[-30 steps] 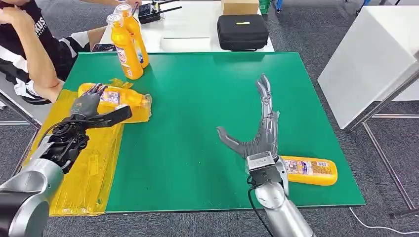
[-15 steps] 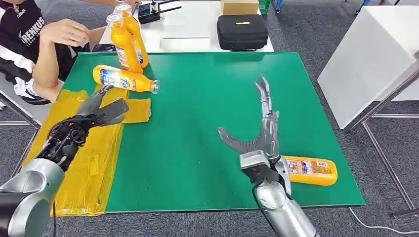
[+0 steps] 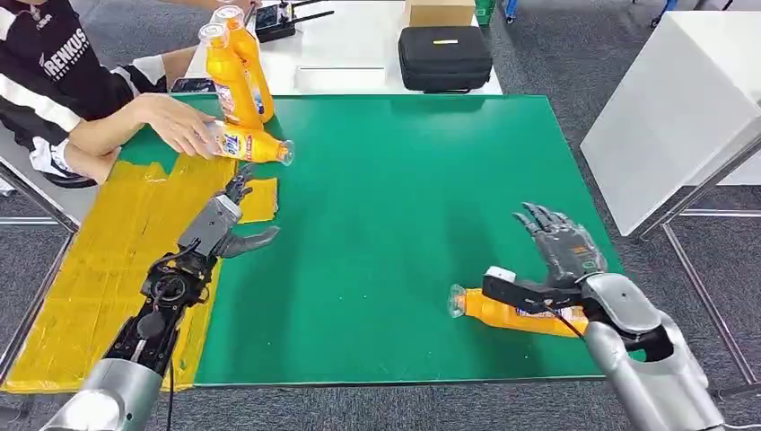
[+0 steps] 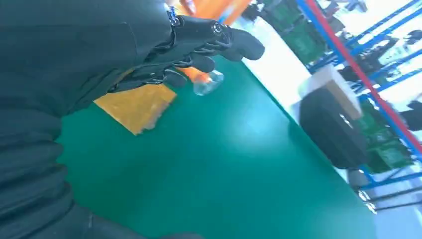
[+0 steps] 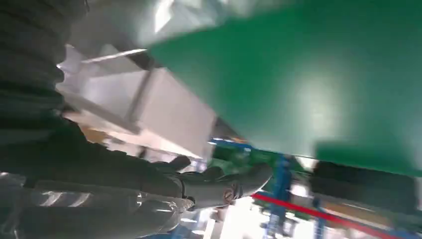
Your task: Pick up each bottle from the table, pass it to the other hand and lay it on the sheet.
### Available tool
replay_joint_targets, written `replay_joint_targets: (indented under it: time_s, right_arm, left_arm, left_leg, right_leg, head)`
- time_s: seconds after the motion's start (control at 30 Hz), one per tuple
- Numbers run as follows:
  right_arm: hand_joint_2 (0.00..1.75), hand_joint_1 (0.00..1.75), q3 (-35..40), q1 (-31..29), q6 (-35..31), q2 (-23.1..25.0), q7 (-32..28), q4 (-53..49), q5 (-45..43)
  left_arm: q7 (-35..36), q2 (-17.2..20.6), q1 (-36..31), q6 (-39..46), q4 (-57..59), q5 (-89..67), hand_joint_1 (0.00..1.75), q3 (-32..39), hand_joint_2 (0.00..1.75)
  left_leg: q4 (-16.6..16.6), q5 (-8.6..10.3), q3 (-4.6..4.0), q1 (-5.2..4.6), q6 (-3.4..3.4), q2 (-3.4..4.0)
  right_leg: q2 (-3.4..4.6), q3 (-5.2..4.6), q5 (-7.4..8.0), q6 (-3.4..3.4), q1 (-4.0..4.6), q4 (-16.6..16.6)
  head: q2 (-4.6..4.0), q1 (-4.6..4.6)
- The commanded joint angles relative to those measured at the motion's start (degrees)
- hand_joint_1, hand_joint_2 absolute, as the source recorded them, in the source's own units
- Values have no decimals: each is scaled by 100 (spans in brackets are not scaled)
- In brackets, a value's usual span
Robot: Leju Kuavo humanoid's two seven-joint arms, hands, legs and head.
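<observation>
Overhead, the right robot hand [image 3: 558, 256] hovers spread over an orange plastic bottle [image 3: 513, 312] lying near the green worktop's [image 3: 395, 189] front edge, long axis sideways, cap leftward. The left robot hand [image 3: 223, 224] spreads empty beside the yellow sheet [image 3: 108, 260]. A person's hand [image 3: 179, 124] holds another lying bottle [image 3: 253, 145]. Left wrist view: dark fingers [image 4: 209, 47] apart, the clear cap [image 4: 208, 82] beyond.

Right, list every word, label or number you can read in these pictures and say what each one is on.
"RENKUS", partly cut off, white letters on the person's black shirt.
Label on the lying bottle under the person's hand: too small to read.
Label on the bottle by the right hand: blurred.
Labels on the two standing bottles: unreadable.
</observation>
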Motion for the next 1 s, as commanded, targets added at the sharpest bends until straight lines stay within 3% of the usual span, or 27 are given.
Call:
replay_joint_targets:
  time_s: [0.03, 0.2, 0.3, 0.53, 0.8, 0.83, 1.0]
  right_arm:
    - [175, 0, -676, 411, 81, -283, 22, 390, -100]
    - [175, 0, -751, 437, 186, -241, 21, 534, -120]
    - [175, 0, -741, 405, 216, -219, 6, 634, -119]
    - [175, 0, -940, 888, 427, -282, -119, 642, -305]
    - [175, 0, -938, 860, 425, -267, -118, 627, -305]
    - [175, 0, -973, 850, 483, -217, -145, 657, -316]
    - [175, 0, -932, 761, 513, 36, -303, 1097, -300]
  left_arm:
    - [56, -146, -182, -46, -139, 93, 0, -224, 175]
    - [80, -146, -117, -45, -225, 123, 0, -212, 175]
    - [83, -150, -85, -48, -244, 129, 0, -212, 175]
    - [44, -194, -20, -12, -126, 133, 0, -184, 175]
    - [48, -192, -35, -15, -126, 132, 0, -182, 175]
    - [44, -196, -38, -14, -121, 136, 0, -172, 175]
    - [44, -219, -82, -31, -106, 136, 0, -195, 175]
  left_leg:
    - [8, -25, 47, 12, -20, -13]
    - [0, -11, 24, 11, -11, 5]
    - [3, -27, 53, 12, -19, 15]
    - [-5, -9, 30, 13, -12, -3]
    - [0, -23, 63, 16, -21, 4]
    - [-3, -9, 37, 13, -12, 1]
    - [-5, -18, 67, 19, -20, 4]
  right_leg:
    - [-28, 53, -28, -17, 15, 5]
    - [-3, 25, -9, -9, 10, -4]
    - [-1, 52, -21, -15, 13, -1]
    - [-10, 31, -11, -11, 13, -9]
    - [-9, 64, -23, -19, 17, -7]
    - [-6, 38, -10, -12, 12, -8]
    - [-9, 69, -18, -20, 20, -14]
  head:
    - [0, 0]
    - [0, 2]
    - [0, 0]
    - [0, 0]
    - [0, 0]
    - [0, 2]
    - [0, 2]
